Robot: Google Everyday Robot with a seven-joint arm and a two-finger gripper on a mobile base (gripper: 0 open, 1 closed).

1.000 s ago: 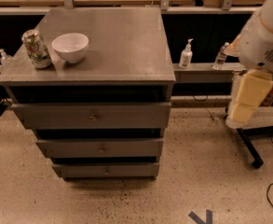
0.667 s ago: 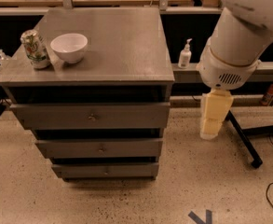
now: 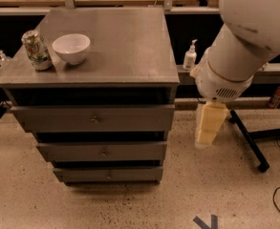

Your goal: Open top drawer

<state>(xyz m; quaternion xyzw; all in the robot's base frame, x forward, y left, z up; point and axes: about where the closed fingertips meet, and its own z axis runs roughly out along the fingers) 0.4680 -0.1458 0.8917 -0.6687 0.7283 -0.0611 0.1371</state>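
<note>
— What moved?
— The gripper [image 3: 209, 128] has swung in leftward and lower, now just right of the top drawer [image 3: 130, 119]. Whether it's spread or closed, I cannot tell. The knob [image 3: 95, 120] isn't reached yet.
— Counts?
— Three drawers; one can [image 3: 36, 50] and one bowl [image 3: 71, 47] on the bench [image 3: 130, 42].

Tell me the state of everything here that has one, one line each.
top drawer: shut, knob untouched
middle drawer: shut
bottom drawer: shut
soda can: upright on cabinet top
white bowl: upright, beside soda can
pump bottle: upright, right of cabinet top
hand: hanging right of top drawer, touching nothing
</note>
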